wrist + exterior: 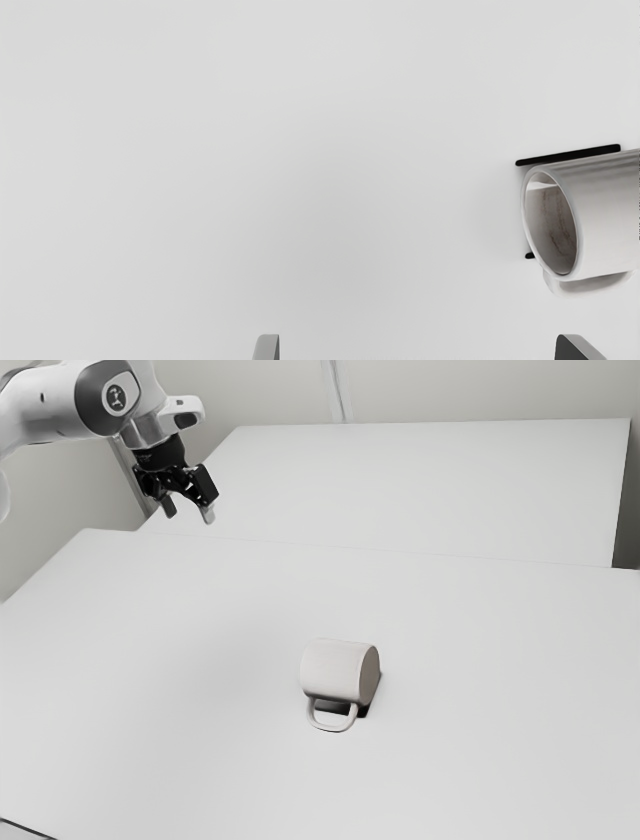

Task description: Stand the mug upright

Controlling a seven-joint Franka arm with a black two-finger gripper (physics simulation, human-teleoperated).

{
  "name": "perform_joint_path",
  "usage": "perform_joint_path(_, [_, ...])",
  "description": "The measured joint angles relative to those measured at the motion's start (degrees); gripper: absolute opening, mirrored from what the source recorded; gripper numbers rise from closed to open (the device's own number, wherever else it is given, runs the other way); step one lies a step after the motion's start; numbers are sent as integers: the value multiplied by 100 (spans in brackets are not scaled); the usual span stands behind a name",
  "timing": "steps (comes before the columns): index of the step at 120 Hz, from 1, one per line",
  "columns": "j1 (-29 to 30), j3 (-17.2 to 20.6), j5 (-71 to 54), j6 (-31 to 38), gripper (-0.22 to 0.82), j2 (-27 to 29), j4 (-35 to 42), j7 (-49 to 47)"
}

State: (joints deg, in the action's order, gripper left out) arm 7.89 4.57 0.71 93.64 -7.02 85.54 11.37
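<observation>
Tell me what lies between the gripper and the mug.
Bare white tabletop: in the exterior view, that stretch runs from below the raised gripper to the mug lying on its side.

White arm reaching in, black gripper (188, 512) pointing down, 2 fingers (268, 347) spread apart

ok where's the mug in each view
Exterior view: just below the picture's centre, the mug lying on its side.
Wrist view: beyond the open gripper's fingertips, nearer the darker finger, cut off by the picture's edge.
Shared landmark: its handle.
</observation>
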Motion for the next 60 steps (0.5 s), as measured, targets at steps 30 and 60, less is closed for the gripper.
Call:
perform_joint_path(30, [-15, 0, 22, -16, 60, 4, 2, 9])
perform_joint_path(60, [-64, -33, 480, 6, 60, 512, 942, 11])
